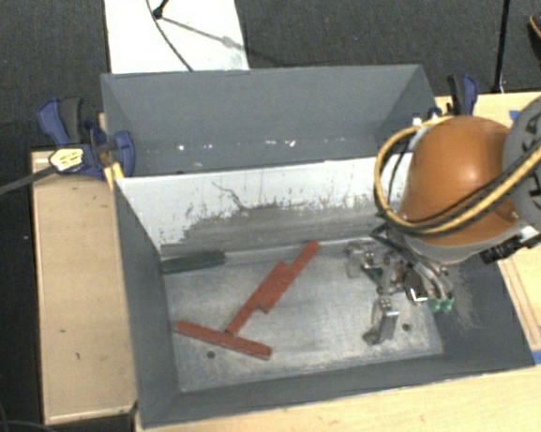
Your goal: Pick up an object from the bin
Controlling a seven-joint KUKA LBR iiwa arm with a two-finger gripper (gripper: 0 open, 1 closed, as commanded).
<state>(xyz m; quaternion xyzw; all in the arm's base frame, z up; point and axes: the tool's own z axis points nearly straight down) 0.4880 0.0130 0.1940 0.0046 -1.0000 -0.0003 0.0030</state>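
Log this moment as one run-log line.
gripper: low, right side of bin | red-brown T-shaped piece: on floor, left of gripper, apart | dark green bar: by back wall, left

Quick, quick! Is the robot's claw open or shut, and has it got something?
Gripper: cannot be told, open or closed; it is down at the right of the bin, apart from the red-brown T-shaped tool.

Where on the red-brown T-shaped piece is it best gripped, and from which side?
Probably mid-length on the long stem of the T-shaped piece, coming straight down and closing across its narrow width. It lies flat and diagonal on the bin floor, with bare metal either side of the stem; near the crossbar there is less room.
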